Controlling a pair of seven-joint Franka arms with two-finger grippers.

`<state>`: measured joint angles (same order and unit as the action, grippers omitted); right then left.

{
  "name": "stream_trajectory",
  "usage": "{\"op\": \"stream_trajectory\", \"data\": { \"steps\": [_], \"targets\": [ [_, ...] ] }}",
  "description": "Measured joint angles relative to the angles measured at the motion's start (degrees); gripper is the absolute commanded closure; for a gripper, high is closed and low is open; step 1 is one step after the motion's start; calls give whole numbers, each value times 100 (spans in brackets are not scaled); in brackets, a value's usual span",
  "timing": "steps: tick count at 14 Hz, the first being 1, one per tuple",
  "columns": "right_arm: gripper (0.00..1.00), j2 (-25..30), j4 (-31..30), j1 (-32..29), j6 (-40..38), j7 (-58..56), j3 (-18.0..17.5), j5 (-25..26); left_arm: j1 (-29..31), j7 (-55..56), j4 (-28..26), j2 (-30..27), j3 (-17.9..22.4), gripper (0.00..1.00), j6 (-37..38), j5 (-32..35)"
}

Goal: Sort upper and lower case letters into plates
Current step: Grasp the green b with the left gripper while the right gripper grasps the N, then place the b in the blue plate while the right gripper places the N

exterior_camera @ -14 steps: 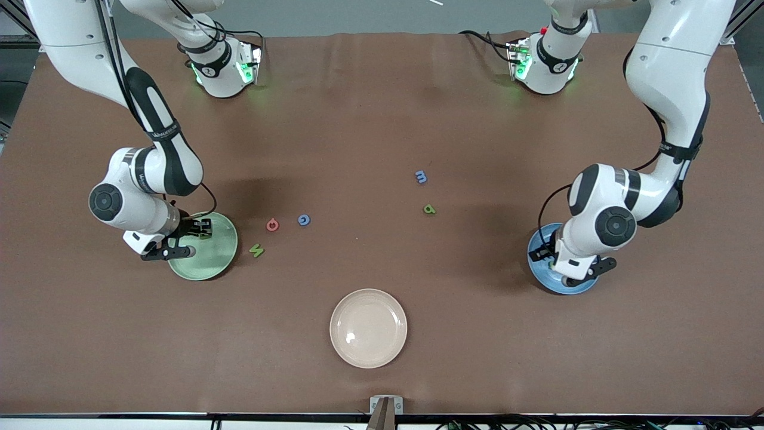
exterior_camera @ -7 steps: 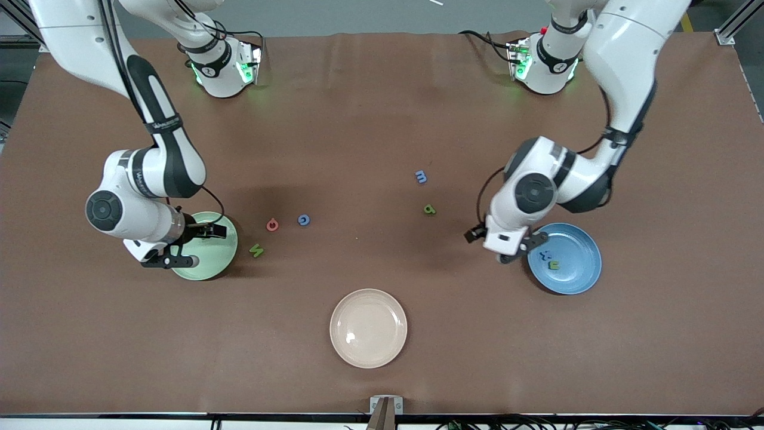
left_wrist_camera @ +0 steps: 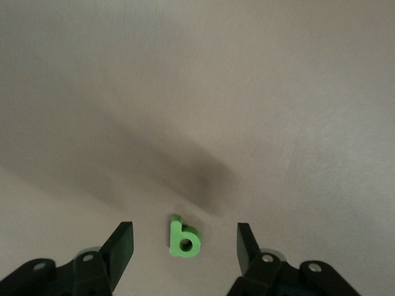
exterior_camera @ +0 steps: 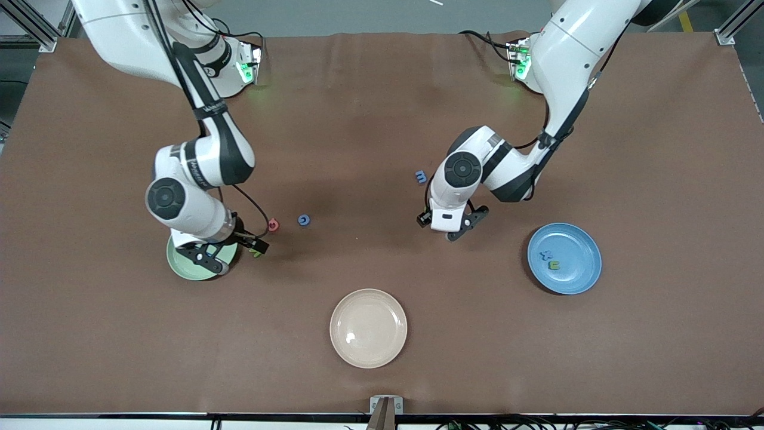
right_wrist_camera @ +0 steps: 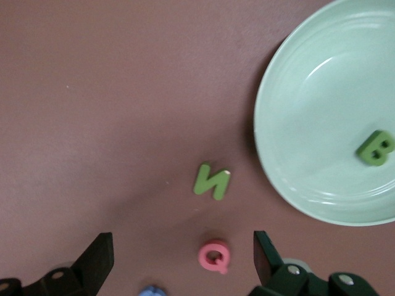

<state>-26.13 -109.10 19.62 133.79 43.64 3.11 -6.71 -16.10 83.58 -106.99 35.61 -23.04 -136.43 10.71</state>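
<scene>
On the surface, farther from the front camera than the cream plate (exterior_camera: 382,310), sorting is judged partly done. The mint green plate (right_wrist_camera: 296,123), toward the right arm's end from the cream plate, is loaded with one green B (right_wrist_camera: 374,148). The blue plate (exterior_camera: 576,275), toward the left arm's end from the cream plate, is loaded with a blue x (exterior_camera: 543,255) and one small green letter (exterior_camera: 554,264) that cannot be read. Five letters are left loose, all farther from the front camera than the cream plate: green N (right_wrist_camera: 212,181), red Q (right_wrist_camera: 215,256), blue G (exterior_camera: 304,220), blue m (exterior_camera: 421,176) and a green lowercase letter (left_wrist_camera: 184,238). The left end effector (left_wrist_camera: 184,246) is held over that lowercase letter, fingers apart with the letter between them, nothing gripped. The right end effector (right_wrist_camera: 182,259) is held over the N and Q, just beside the mint green plate, fingers apart and empty. The cream plate is unused.
</scene>
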Motion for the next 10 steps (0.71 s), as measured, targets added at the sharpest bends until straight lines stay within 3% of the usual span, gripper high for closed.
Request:
{"op": "stream_trajectory", "data": {
  "steps": [4, 7, 8, 9, 10],
  "targets": [
    [0, -526, -2, 92, 681, 1031, 5, 5, -67, 242, -287, 21, 2, 38, -322, 0],
    [2, -672, 0, 74, 837, 1212, 83, 5, -66, 316, -435, 30, 5, 49, -573, 0],
    [3, -688, 0, 67, 837, 1213, 105, 5, -66, 321, -450, 37, 6, 56, -589, 0],
    [5, -701, -1, 66, 836, 1212, 116, 13, -65, 324, -453, 42, 6, 71, -598, 0],
    [7, -715, -5, 66, 836, 1212, 117, 38, -64, 324, -452, 43, 7, 99, -615, 0]
  ]
}}
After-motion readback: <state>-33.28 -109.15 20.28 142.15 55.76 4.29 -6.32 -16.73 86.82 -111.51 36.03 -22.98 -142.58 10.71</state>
